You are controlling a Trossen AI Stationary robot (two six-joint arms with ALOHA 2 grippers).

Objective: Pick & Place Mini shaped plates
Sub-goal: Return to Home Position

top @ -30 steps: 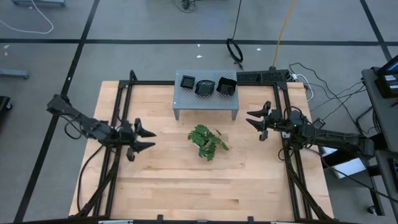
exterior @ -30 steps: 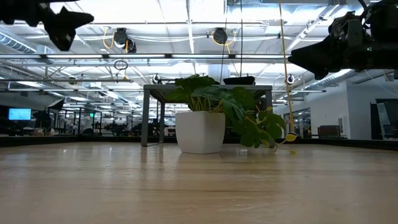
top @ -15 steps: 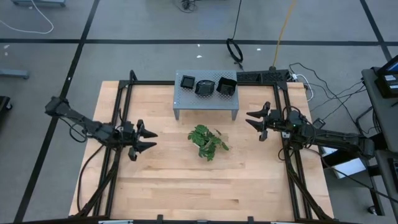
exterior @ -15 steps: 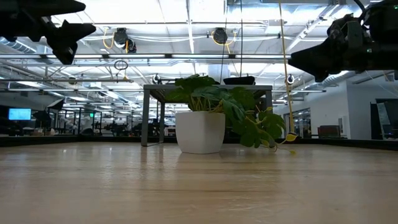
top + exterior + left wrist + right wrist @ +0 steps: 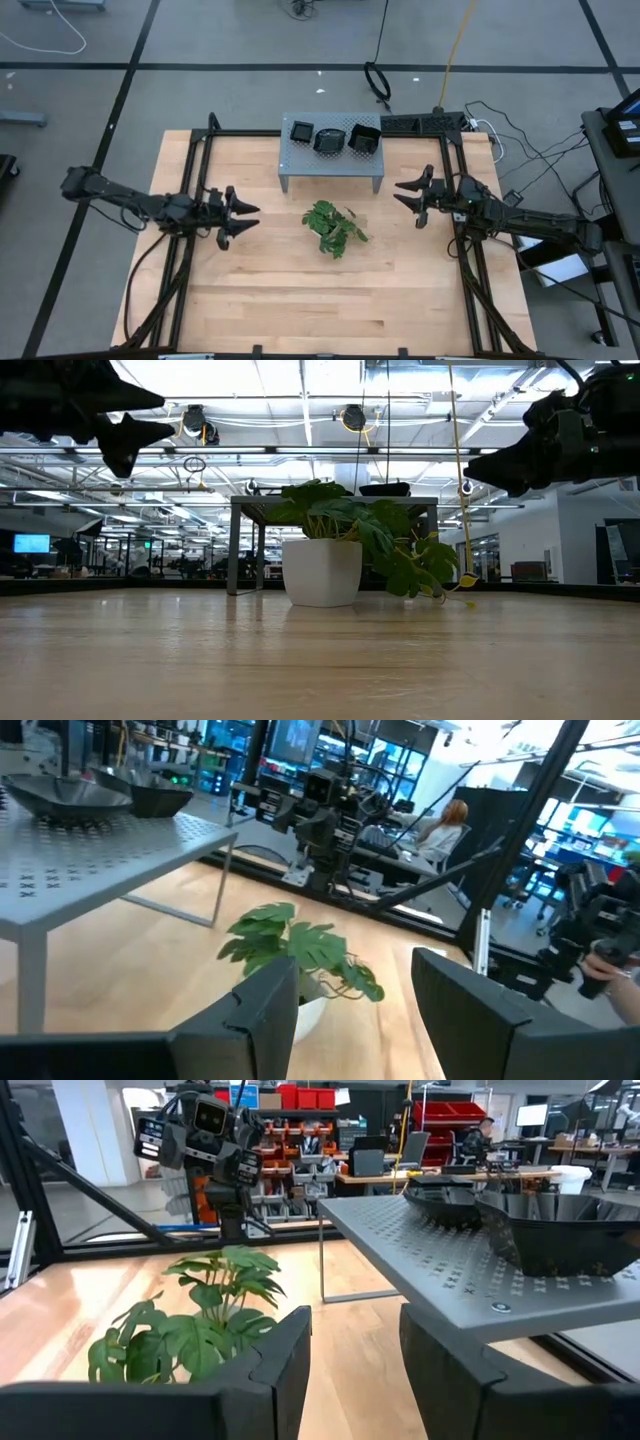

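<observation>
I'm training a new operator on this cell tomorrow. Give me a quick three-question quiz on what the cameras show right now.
1. How many groups of black mini plates sit on the grey perforated stand?
2. True or false: the left gripper holds a plate.
3. Where does the potted plant stand?
A. On the stand
B. On the table, roughly between the two grippers
C. Under the stand

Key:
1. Three.
2. False. Both it and the right gripper are open and empty, above the table.
3. B.
</observation>
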